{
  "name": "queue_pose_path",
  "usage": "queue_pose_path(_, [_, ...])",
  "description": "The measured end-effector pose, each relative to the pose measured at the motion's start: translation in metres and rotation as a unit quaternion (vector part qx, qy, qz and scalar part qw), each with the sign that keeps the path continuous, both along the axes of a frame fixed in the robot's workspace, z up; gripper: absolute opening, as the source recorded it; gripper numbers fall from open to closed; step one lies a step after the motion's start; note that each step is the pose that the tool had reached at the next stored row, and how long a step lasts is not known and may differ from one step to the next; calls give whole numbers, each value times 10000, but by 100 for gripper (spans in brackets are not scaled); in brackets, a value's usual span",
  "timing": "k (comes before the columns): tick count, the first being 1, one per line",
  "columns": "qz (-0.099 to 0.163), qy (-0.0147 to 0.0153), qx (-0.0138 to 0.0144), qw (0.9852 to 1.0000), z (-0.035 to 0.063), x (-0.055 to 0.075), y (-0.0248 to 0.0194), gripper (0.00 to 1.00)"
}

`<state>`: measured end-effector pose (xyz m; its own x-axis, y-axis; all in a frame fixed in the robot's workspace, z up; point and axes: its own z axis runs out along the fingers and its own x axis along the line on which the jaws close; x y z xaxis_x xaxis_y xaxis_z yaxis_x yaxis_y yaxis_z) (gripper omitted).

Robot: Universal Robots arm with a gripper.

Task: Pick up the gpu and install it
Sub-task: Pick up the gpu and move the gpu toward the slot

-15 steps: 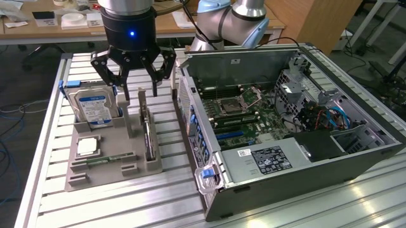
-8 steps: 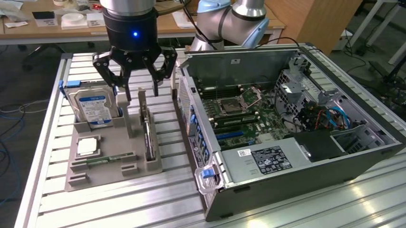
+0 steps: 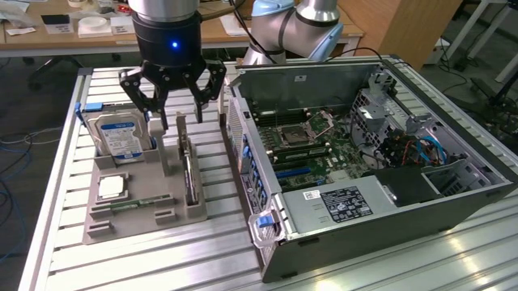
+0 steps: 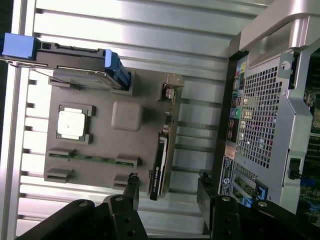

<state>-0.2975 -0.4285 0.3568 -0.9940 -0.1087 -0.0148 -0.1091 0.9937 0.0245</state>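
Note:
The gpu [image 3: 188, 165] stands on its edge in a slot at the right side of the grey tray [image 3: 142, 227], thin and dark from above. In the wrist view the gpu [image 4: 160, 152] is a dark blade along the tray [image 4: 126, 116] edge. My gripper [image 3: 179, 119] hangs open just above the card's nearer part, its two black fingers spread on either side and holding nothing. In the wrist view the gripper [image 4: 167, 181] straddles the card's end, apart from it.
On the tray are also a silver hard drive [image 3: 121, 137], a square processor [image 3: 111, 187] and a narrow green memory stick [image 3: 133, 205]. The open computer case [image 3: 364, 151] lies close on the exterior view's right, motherboard [image 3: 304, 136] exposed. All rests on a slatted aluminium table [image 3: 202, 254].

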Motion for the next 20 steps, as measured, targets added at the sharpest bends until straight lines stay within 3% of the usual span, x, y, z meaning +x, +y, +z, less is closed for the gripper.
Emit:
queue_pose_path(11, [259, 0, 0, 9997, -30, 17, 0, 59])
queue_pose_path(16, [302, 1, -2, 9995, -96, 31, -15, 59])
queue_pose_path(20, [297, 2, -29, 9996, -143, 31, -28, 59])
